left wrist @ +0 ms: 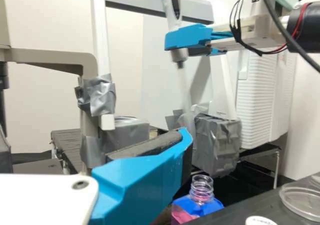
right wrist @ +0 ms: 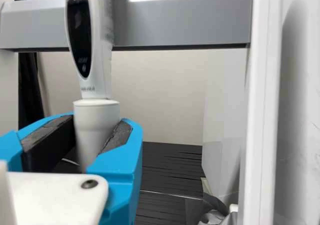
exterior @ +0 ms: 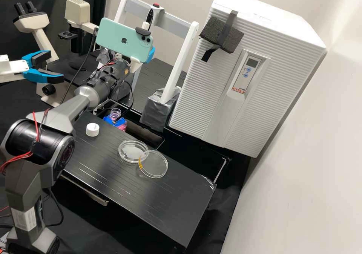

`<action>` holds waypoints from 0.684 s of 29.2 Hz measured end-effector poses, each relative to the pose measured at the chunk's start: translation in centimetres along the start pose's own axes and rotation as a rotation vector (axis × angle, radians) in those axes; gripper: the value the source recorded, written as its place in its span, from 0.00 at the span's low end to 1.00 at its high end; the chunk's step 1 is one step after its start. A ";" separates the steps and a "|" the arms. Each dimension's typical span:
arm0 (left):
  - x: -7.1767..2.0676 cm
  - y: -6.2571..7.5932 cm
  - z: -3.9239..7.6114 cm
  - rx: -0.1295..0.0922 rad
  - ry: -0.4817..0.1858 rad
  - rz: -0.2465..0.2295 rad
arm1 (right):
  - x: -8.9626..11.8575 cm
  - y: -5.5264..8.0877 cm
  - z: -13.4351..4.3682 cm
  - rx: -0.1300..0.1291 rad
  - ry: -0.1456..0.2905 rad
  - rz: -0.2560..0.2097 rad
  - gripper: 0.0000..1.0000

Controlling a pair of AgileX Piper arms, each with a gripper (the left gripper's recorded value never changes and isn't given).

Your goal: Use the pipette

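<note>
**Right gripper clamped on pipette at the stand; left gripper open, off to the far left**

Right gripper (right wrist: 89, 131): both blue fingers pressed against the white lower barrel of the pipette (right wrist: 90, 45), one on each side. Clamped on it. The pipette is upright at the far side of the bench, its upper body against the grey crossbar of the white stand (exterior: 167, 20), red button on top. In the left wrist view the same gripper comes in from the right and grips the pipette just below its dark handle, high above the bench.

Left gripper (exterior: 37, 66): fingers apart, a clear gap between them, nothing held. It sits at the far left of the bench, just in front of the microscope (exterior: 32, 22) and well apart from the pipette.

An open bottle (exterior: 116, 115) of pink liquid with a blue label stands at the far left edge of the black ridged platform (exterior: 151, 197), below the pipette and nearer the camera. Its white cap (exterior: 92, 129) lies on the platform, just nearer than the bottle.

Two clear petri dishes sit mid-platform: the left dish (exterior: 132, 151) and the right dish (exterior: 154, 164), rims touching or overlapping, cannot tell which.

A teal phone (exterior: 120, 39) is mounted on the right arm's wrist. A large white ribbed machine (exterior: 226, 77) stands to the right, beside the stand's taped right foot.
</note>
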 end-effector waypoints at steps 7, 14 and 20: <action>-0.37 -0.1 0.7 0.036 0.061 0.040 | -1.1 -0.7 0.9 0.044 0.000 0.002 1.00; -1.47 -0.3 0.9 0.059 0.161 0.069 | -4.2 -1.1 1.4 0.070 0.037 0.021 1.00; -3.25 -1.2 0.7 0.076 0.262 0.114 | -8.1 -0.6 2.9 0.047 0.036 0.187 1.00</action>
